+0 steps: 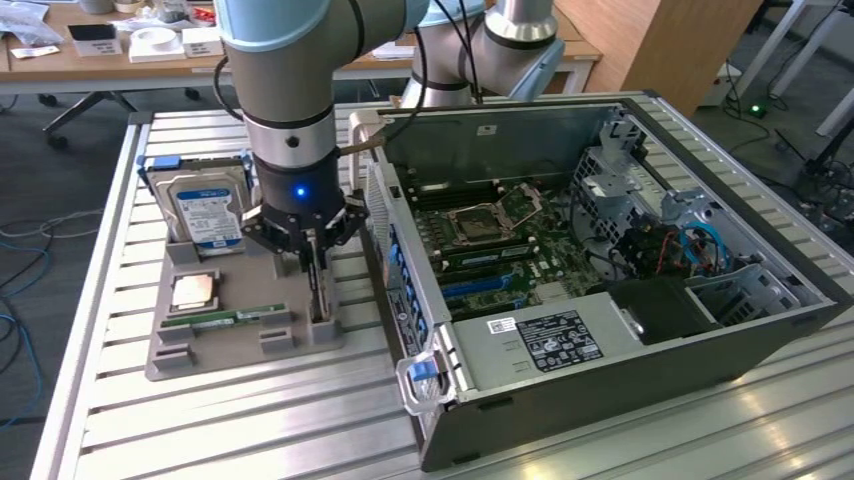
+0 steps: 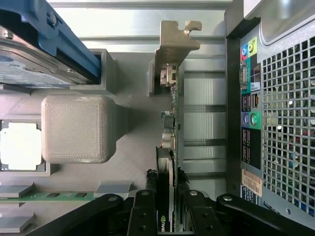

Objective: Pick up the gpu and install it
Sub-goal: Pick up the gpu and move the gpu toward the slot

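Robotics lab or workshop. An industrial robot arm stands over a slatted aluminium bench carrying an opened desktop computer case and a grey parts tray. Wooden desks and loose floor cables lie behind.

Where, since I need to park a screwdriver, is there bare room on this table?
Bare table lies on the camera's side of the tray and the computer case, and in a strip between the tray and the table's edge on the exterior view's left. Crowded: the tray's right-hand side, where the gripper grips the graphics card.
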Motion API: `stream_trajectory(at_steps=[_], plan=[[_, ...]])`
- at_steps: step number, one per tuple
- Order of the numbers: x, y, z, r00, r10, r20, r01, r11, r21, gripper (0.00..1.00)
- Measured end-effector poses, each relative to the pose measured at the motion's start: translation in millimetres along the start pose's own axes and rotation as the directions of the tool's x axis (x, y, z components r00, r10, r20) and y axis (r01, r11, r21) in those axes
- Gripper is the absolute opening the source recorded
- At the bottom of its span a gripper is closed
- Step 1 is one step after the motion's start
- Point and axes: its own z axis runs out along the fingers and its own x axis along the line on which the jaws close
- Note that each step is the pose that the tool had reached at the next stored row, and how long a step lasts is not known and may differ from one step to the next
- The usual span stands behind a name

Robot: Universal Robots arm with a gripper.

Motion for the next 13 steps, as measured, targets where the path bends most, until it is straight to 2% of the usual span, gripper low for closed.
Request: stream_trajectory(at_steps=[8,13], plan=[[-0.5,1.0,-21.6,1.0000,-0.001,0.0000,0.001,1.0000,0.0000,0.26],[-0.9,2.0,-41.0,1.0000,-0.001,0.0000,0.001,1.0000,0.0000,0.26]])
